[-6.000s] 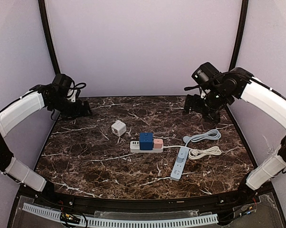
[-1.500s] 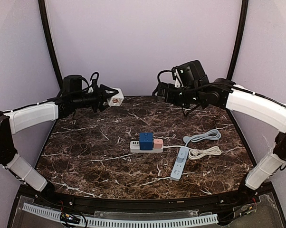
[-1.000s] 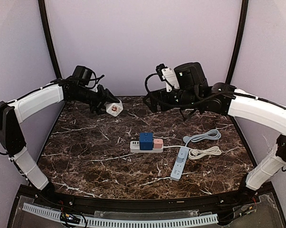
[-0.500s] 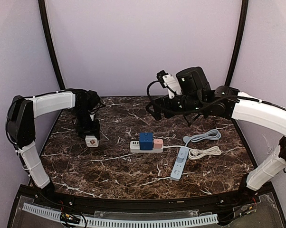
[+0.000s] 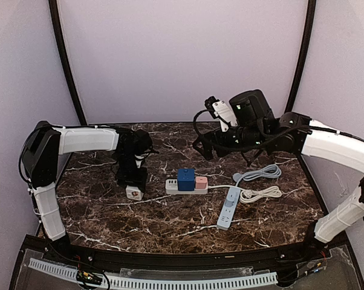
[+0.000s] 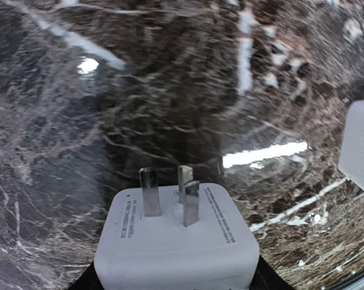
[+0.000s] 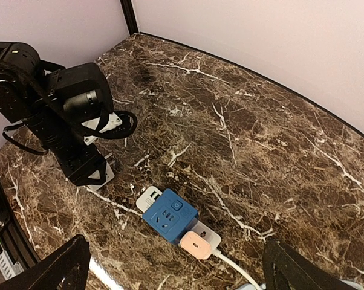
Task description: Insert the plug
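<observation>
My left gripper (image 5: 132,182) is shut on the plug (image 5: 132,193), a white cube adapter, and holds it low over the marble table just left of the white power strip (image 5: 172,186). In the left wrist view the plug (image 6: 176,241) fills the bottom, its three metal prongs (image 6: 185,199) pointing level toward the table's back, and the strip's end (image 6: 358,148) shows at the right edge. A blue cube adapter (image 5: 185,179) and a pink one (image 5: 201,182) sit in the strip. My right gripper (image 5: 203,147) hovers open above and behind the strip, fingers (image 7: 67,266) wide over it (image 7: 147,196).
A grey-blue power strip (image 5: 228,207) lies right of the white one, with its coiled grey cable (image 5: 259,174) and a coiled white cable (image 5: 262,194) beyond. The left arm (image 7: 67,115) stands close to the strip's left end. The table's back edge meets the wall.
My left arm has swung from the back left forward and down with the plug, ending just left of the strip. The right gripper moved left and stayed open.
</observation>
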Controlling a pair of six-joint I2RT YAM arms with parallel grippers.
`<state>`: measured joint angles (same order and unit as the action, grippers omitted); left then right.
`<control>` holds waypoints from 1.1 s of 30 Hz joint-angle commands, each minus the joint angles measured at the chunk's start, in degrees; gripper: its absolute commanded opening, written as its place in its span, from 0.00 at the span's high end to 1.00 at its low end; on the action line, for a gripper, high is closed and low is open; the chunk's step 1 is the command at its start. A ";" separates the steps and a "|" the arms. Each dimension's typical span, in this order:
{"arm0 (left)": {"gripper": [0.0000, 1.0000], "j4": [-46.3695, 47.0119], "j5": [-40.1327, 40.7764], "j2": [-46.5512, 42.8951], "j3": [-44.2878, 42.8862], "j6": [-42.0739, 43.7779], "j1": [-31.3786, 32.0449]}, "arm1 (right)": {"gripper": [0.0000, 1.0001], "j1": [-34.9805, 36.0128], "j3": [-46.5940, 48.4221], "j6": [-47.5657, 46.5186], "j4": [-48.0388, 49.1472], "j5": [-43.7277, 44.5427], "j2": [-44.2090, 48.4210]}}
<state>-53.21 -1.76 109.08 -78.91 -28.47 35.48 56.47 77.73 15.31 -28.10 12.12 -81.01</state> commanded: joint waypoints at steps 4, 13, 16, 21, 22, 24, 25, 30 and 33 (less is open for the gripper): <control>0.70 2.95 -5.61 1.85 3.90 -0.03 6.03 | 0.01 0.66 -5.40 2.30 -2.59 0.95 6.47; 0.37 3.86 -9.58 1.15 3.31 -0.12 6.99 | 0.01 0.74 -6.43 0.75 -5.14 0.79 7.58; 0.29 3.29 -10.90 -0.92 2.50 -0.47 6.96 | 0.01 0.70 -5.88 -0.50 -4.93 0.80 6.44; 0.15 1.52 -13.06 -3.87 0.47 -0.23 6.91 | 0.02 0.73 -5.49 -2.35 -2.97 0.11 4.49; 0.13 1.44 -13.30 -4.27 0.40 -0.25 6.95 | 0.01 0.70 -5.49 -2.64 -2.62 0.02 4.20; 0.11 1.28 -13.71 -5.34 0.57 -0.27 6.92 | 0.01 0.70 -5.28 -3.09 -2.20 -0.21 3.43; 0.11 1.40 -13.86 -6.17 0.68 -0.38 6.90 | 0.01 0.70 -5.17 -3.24 -2.01 -0.38 3.03; 0.05 2.79 -10.30 -9.83 3.26 -0.52 6.97 | 0.02 0.75 -5.20 -3.17 -1.34 -0.77 1.99; 0.03 5.93 -7.53 -11.77 6.88 -0.50 6.92 | 0.01 0.75 -5.48 -2.76 -0.96 -1.21 1.59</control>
<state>-48.99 -13.06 101.10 -76.25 -28.97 42.24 56.66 71.75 12.67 -31.53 11.62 -78.89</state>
